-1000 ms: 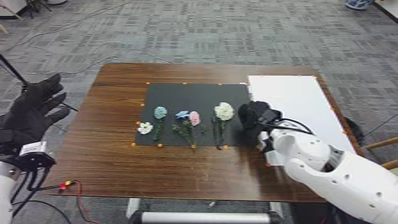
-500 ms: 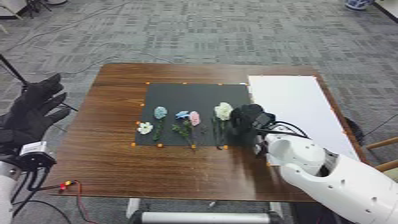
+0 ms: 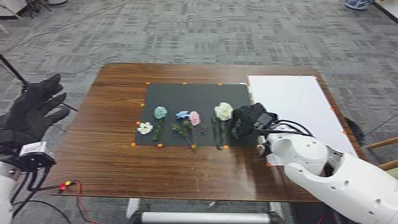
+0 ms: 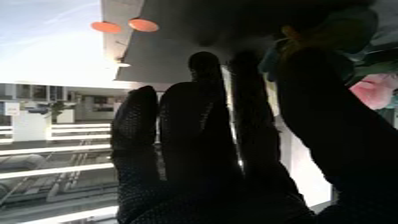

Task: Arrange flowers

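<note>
Flowers lie on a dark mat (image 3: 169, 92): a small white one (image 3: 145, 128), a light blue-green one (image 3: 160, 113), a blue one (image 3: 182, 114), a pink one (image 3: 195, 118) and a larger white one (image 3: 223, 111). My right hand (image 3: 251, 121) is low over the mat's right edge, beside the larger white flower's stem. In the right wrist view my right hand (image 4: 191, 135) has straight fingers, with the pink flower (image 4: 378, 90) beyond them. My left hand (image 3: 34, 110) stands off the table's left side, fingers spread.
A white sheet (image 3: 289, 100) covers the table's right part, next to the mat. Orange markers edge the mat and sheet. A red and black cable (image 3: 67, 185) lies at the brown table's (image 3: 169, 172) front left corner.
My right hand has shifted left from the white sheet's edge toward the larger white flower's stem. The flowers and my left hand have stayed where they were.
</note>
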Controlling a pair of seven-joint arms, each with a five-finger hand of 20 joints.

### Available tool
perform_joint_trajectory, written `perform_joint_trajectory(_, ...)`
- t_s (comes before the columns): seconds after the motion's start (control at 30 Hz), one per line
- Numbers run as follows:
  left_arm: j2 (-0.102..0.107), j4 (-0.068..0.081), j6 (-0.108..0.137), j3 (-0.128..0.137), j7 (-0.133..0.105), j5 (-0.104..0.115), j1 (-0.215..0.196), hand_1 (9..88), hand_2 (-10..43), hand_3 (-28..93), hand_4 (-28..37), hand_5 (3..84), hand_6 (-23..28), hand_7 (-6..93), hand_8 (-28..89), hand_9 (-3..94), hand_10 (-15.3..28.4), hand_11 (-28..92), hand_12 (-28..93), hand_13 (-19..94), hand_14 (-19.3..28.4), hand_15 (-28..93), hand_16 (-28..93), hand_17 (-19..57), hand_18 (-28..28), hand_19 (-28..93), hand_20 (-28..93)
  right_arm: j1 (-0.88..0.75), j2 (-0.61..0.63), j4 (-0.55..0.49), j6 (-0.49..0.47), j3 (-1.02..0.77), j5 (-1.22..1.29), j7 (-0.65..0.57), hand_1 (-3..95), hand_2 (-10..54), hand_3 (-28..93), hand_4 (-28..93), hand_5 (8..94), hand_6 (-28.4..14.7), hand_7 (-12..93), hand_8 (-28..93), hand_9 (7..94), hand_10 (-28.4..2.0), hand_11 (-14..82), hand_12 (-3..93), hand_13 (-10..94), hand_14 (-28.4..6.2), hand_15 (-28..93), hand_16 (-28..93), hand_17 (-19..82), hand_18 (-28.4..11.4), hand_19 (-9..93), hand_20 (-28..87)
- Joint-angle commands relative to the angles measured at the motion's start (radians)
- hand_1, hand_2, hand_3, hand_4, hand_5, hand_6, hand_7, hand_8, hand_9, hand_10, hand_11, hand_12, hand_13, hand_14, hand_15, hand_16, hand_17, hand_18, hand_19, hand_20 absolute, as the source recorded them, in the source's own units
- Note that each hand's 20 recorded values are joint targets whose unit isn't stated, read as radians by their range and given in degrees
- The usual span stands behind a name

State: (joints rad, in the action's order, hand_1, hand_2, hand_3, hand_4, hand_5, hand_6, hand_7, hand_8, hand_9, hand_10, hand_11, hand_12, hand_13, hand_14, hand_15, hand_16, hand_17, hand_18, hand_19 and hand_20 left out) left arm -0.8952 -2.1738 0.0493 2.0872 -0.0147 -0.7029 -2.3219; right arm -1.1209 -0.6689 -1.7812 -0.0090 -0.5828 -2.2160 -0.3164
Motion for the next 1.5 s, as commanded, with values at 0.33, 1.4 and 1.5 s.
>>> perform_joint_trajectory(0.33, -0.001, -0.004, -0.013, 0.006, 0.003, 0.003, -0.005, 29.8, -3.1, 45, -28.3, 17.7, 1.3, 18.7, -8, 10.4, 7.9, 17, 20, 1, 10.7, 33, -5, -14.4, 19.0, 31, 10, -0.031, 0.038, -0.04, 0.086, -0.089, -0.016, -0.064, 30.8, -9.5, 93, -27, 41.8, -2.0, 44, -18, 43.4, -13.3, 43.1, 30.2, 55, -9.8, 83, 36, 25, -20.8, 80, 57)
perform_joint_trajectory(1.4, -0.126, -0.096, -0.123, -0.096, 0.02, -0.17, 0.055, 39.3, -1.4, 20, -22.4, 15.9, 1.2, 18.2, -7, 8.3, 7.5, 16, 22, -1, 10.4, 31, -5, -15.0, 23.0, 34, 8, -0.873, -0.486, -0.121, -0.254, -1.095, 1.382, 0.592, 9.0, -5.3, 82, -26, 25.1, -1.7, 5, -6, 20.9, -10.4, -3.0, 17.9, 12, -13.1, -7, 30, -10, -25.7, 34, 4)
perform_joint_trajectory(1.5, -0.132, -0.087, -0.072, -0.134, -0.01, -0.171, 0.044, 35.2, -3.7, 35, -26.9, 15.5, 1.1, 17.9, -7, 7.9, 7.3, 14, 25, -2, 10.2, 30, -4, -15.2, 23.4, 34, 7, -0.875, -0.493, -0.13, -0.259, -1.086, 1.376, 0.571, 9.5, -6.3, 82, -26, 25.3, -2.5, 6, -6, 21.2, -10.9, -2.3, 19.3, 12, -12.8, -6, 32, -10, -25.3, 35, 4)
